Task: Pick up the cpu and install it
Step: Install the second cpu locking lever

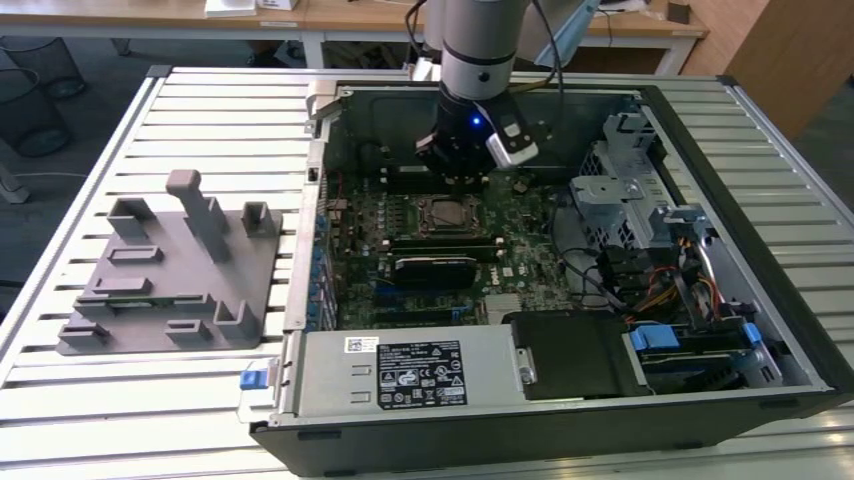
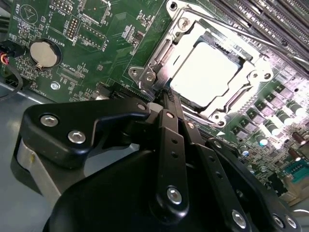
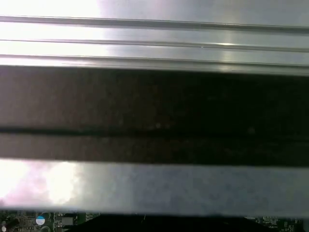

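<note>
The cpu [image 2: 205, 72], a small silvery-white square, lies flat inside the metal socket frame [image 2: 159, 58] on the green motherboard [image 2: 96, 43]. In the second wrist view my gripper [image 2: 167, 96] hangs just beside the frame's edge, its two thin black fingers [image 2: 169, 121] pressed together with nothing between them. In the exterior view the gripper [image 1: 461, 183] stands upright inside the open computer case [image 1: 747, 300], directly above the far edge of the socket frame [image 1: 447, 212].
A grey plastic fixture [image 1: 160, 265] with upright posts sits on the slatted table [image 1: 200, 110] at the exterior view's left. Drive cages and cables [image 1: 641, 230] fill the case's right side; a black box [image 1: 574, 355] and a labelled unit [image 1: 400, 372] lie near its front. A coin battery [image 2: 42, 52] sits on the board.
</note>
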Available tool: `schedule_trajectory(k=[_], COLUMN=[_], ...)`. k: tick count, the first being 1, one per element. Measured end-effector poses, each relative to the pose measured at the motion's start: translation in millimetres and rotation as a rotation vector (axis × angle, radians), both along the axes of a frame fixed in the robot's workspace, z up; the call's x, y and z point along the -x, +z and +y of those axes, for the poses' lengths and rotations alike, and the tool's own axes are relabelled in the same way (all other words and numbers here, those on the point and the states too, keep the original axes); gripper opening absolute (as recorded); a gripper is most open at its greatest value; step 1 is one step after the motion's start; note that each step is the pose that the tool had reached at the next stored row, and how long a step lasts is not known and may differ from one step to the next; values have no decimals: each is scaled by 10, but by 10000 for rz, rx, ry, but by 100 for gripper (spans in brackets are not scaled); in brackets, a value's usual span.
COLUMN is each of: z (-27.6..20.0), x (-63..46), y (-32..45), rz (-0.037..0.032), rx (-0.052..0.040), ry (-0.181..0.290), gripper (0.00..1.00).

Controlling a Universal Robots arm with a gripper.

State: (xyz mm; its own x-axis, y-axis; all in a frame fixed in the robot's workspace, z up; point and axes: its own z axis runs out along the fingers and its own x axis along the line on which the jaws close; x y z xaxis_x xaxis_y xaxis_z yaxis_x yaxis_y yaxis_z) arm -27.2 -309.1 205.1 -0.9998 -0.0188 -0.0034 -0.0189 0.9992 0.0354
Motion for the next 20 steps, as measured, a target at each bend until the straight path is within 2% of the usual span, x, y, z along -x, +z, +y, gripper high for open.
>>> schedule_trajectory(k=[4, 10, 13, 15, 20], z=[-7, -7, -15, -57, -217], x=[0, 0, -1, -1, -1], y=[18, 262, 286, 287, 286], rz=[2, 2, 1, 2, 1], rx=[-1, -14, -15, -14, 4], ry=[-1, 0, 3, 0, 1], gripper=[11, 11, 11, 11, 11])
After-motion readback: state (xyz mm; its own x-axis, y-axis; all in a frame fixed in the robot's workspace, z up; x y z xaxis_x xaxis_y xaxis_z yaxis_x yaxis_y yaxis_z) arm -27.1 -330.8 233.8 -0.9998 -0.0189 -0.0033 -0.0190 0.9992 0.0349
